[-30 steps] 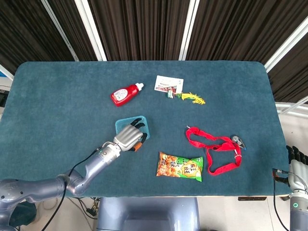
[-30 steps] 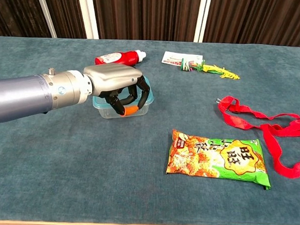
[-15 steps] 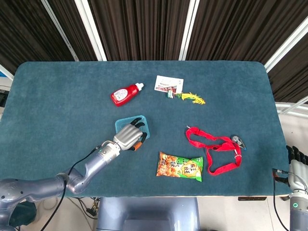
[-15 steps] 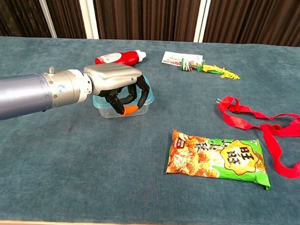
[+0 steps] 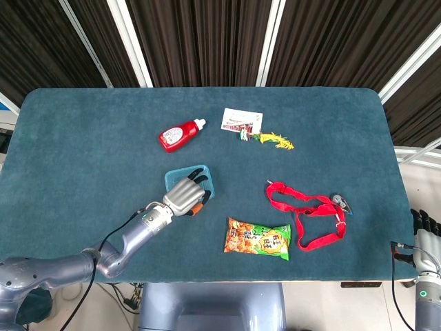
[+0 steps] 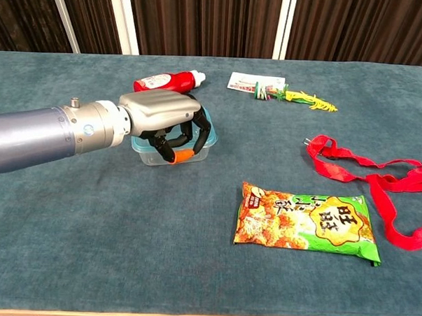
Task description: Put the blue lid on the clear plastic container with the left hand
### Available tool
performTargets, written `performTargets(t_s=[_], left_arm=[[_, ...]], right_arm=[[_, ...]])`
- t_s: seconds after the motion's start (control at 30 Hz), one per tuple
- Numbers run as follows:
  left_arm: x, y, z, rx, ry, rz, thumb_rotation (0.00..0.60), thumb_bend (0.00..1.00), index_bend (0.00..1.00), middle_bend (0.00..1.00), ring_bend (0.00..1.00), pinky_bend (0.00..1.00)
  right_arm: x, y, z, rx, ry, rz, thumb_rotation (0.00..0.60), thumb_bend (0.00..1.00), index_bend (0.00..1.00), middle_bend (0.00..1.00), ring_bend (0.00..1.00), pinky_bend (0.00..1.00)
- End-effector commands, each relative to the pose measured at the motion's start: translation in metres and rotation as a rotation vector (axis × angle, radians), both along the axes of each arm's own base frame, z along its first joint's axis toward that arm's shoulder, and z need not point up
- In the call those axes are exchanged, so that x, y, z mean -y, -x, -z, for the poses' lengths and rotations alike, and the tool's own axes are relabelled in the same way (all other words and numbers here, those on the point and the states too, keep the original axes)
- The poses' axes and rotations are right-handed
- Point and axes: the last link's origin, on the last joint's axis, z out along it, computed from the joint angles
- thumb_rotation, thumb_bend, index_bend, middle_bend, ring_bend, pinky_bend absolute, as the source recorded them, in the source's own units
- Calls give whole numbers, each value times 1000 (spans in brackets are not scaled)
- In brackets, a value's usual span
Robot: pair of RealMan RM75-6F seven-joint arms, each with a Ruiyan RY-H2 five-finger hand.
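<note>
While left hand (image 6: 172, 128) has barely shifted over 1 s | blue lid (image 5: 176, 176) seen seated on clear plastic container (image 6: 197, 152), fingers curled over it, grip uncertain | release judged next | right hand (image 5: 422, 224) parked at 4 o'clock, state unclear.

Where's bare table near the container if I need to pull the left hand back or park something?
Bare cloth lies left of the container and near the front edge, below the left hand. The far left, beyond the red bottle, is free too. It is crowded to the right: snack bag, red strap, and card behind.

Lid (image 6: 207, 123) on container (image 6: 197, 152); bottle (image 5: 180, 134) behind.
</note>
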Motion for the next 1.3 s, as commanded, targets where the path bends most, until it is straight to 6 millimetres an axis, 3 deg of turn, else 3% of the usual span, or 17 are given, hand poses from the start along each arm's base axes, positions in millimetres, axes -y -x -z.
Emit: performTargets(t_s=[0.03,1.3], left_arm=[[0,1,1,-6,-1,4,600,471,671,651,161,60],[2,15,10,-61,9,3,600,471,673,654,161,60]], right_arm=[[0,0,0,0,-1,2,600,269,40,1,0,0],[0,0,-3,-16,1,13,600,269,40,1,0,0]])
